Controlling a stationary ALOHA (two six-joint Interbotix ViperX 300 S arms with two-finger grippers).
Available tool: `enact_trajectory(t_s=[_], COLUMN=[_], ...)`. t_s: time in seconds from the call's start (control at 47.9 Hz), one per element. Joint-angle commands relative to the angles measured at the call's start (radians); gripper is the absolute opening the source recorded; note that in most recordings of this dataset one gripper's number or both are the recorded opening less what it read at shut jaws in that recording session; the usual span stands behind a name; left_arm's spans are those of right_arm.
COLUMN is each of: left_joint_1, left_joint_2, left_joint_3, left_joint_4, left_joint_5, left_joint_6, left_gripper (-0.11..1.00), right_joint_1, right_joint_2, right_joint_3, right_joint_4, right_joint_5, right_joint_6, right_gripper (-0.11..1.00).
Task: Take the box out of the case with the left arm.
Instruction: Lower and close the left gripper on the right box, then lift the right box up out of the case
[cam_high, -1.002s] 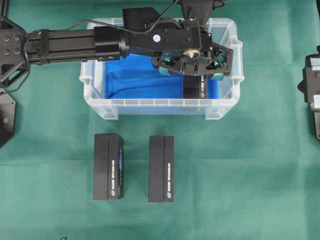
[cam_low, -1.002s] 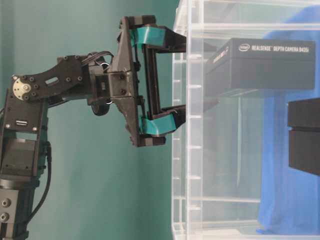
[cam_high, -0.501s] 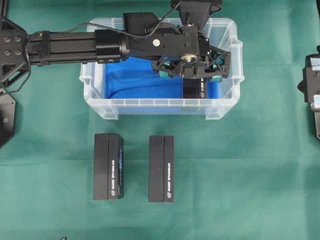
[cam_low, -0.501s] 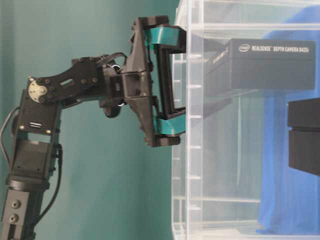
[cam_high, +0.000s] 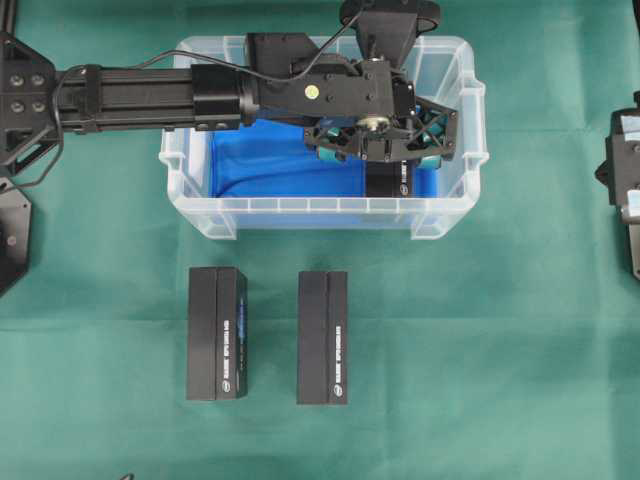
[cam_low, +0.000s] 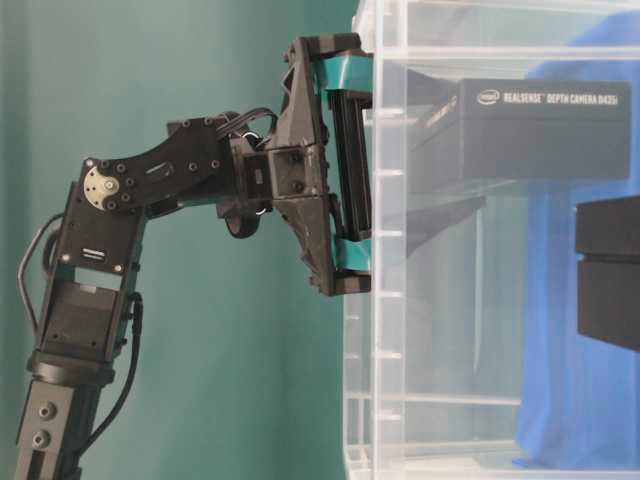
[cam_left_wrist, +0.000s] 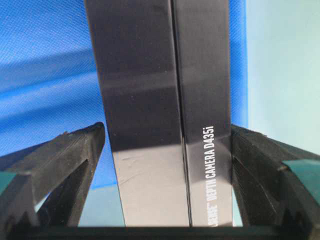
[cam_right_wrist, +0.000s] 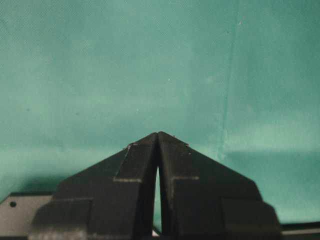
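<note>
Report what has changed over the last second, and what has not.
The left gripper has come down into the case, its open jaws now straddling the black box inside; in the left wrist view a gap shows on one side, so nothing is gripped yet. Unchanged: the box in the case, the two black boxes on the green cloth, and the right gripper, shut.

A clear plastic bin with a blue bottom (cam_high: 190, 190) is seen near the far edge of the green cloth-covered table (cam_high: 500, 350). A long black robot arm (cam_high: 140, 95) is stretched over it from the left edge. Its black gripper with teal pads (cam_high: 383, 142) is held wide apart over a black box (cam_high: 390, 180) in the bin's right end. Two long black boxes (cam_high: 217, 333) (cam_high: 322, 337) are laid side by side, apart, on the cloth nearer the front edge.
</note>
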Motion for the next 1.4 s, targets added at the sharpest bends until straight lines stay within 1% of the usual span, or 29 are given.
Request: enact_trajectory(t_s=[0.0, 0.063, 0.125, 0.146, 0.167, 0.355, 0.898, 0.981, 1.169, 1.378], left_joint_1=[-0.003, -0.003, -0.003, -0.003, -0.003, -0.006, -0.009, -0.009, -0.009, -0.009], left_joint_2=[-0.051, -0.051, -0.049, -0.051, -0.049, -0.051, -0.072, -0.087, -0.114, -0.117], left_joint_3=[-0.014, -0.015, -0.015, -0.017, -0.015, -0.017, -0.026, -0.035, -0.072, -0.127], left_joint_4=[-0.002, -0.011, -0.015, -0.015, -0.015, -0.015, -0.015, -0.015, -0.018, -0.037], left_joint_5=[-0.009, -0.017, -0.020, -0.021, -0.025, -0.048, -0.037, -0.017, 0.072, 0.132], left_joint_6=[0.000, 0.000, -0.002, -0.003, -0.003, -0.008, -0.008, -0.008, 0.005, 0.009], left_gripper=[0.89, 0.85, 0.72, 0.65, 0.62, 0.62, 0.62, 0.62, 0.62, 0.62], right_joint_1=[0.000, 0.000, 0.000, 0.000, 0.000, 0.000, 0.000, 0.000, -0.002, 0.000], right_joint_2=[0.005, 0.005, 0.005, 0.005, 0.005, 0.005, 0.005, 0.005, 0.005, 0.005], right_joint_3=[-0.023, -0.025, -0.025, -0.025, -0.025, -0.025, -0.025, -0.025, -0.025, -0.026], right_joint_4=[0.000, 0.002, 0.000, 0.000, 0.000, 0.000, 0.000, -0.002, -0.002, 0.000], right_joint_5=[-0.003, -0.003, -0.005, -0.003, -0.003, -0.003, -0.002, -0.003, -0.002, -0.002], right_joint_6=[0.002, 0.002, 0.003, 0.003, 0.003, 0.003, 0.002, 0.000, 0.000, 0.003], right_gripper=[0.07, 0.07, 0.07, 0.07, 0.07, 0.07, 0.07, 0.07, 0.07, 0.07])
